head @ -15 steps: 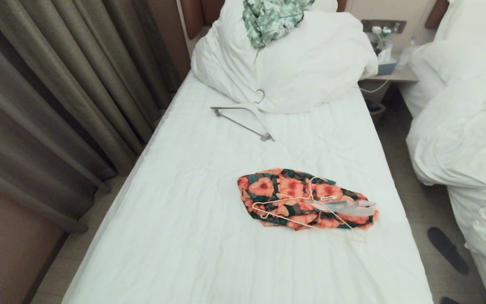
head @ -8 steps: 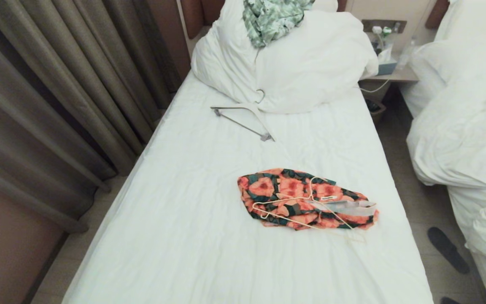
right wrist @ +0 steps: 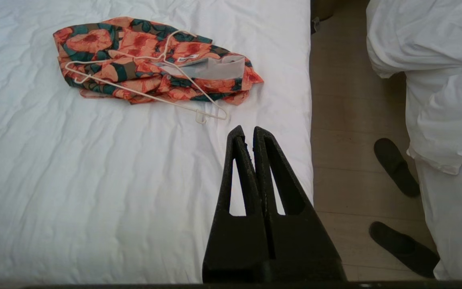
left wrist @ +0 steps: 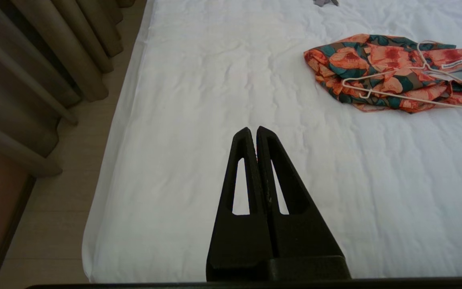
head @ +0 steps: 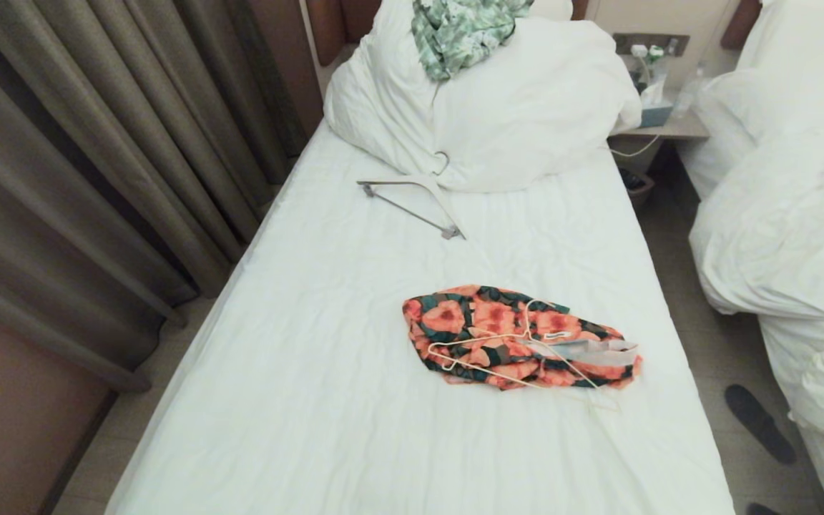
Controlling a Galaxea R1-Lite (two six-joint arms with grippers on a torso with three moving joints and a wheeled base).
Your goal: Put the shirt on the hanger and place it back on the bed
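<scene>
The coral-flowered shirt (head: 519, 336) lies crumpled on the white bed (head: 312, 400), right of its middle. A thin cream wire hanger (head: 498, 361) rests on top of it, one end reaching past the shirt onto the sheet. Both also show in the left wrist view, shirt (left wrist: 379, 72) and hanger (left wrist: 395, 94), and in the right wrist view, shirt (right wrist: 142, 60) and hanger (right wrist: 167, 100). My left gripper (left wrist: 253, 130) hangs shut and empty over bare sheet, well short of the shirt. My right gripper (right wrist: 245, 130) is shut and empty near the bed's right edge, just short of the hanger's end. Neither arm appears in the head view.
A thicker pale hanger (head: 412, 204) lies further up the bed below the big pillow (head: 498, 107), which carries a green-and-white garment (head: 458, 32). Curtains (head: 97, 164) line the left side. A second bed with rumpled duvet (head: 784, 214) stands right; dark slippers (right wrist: 395, 166) sit on the floor between.
</scene>
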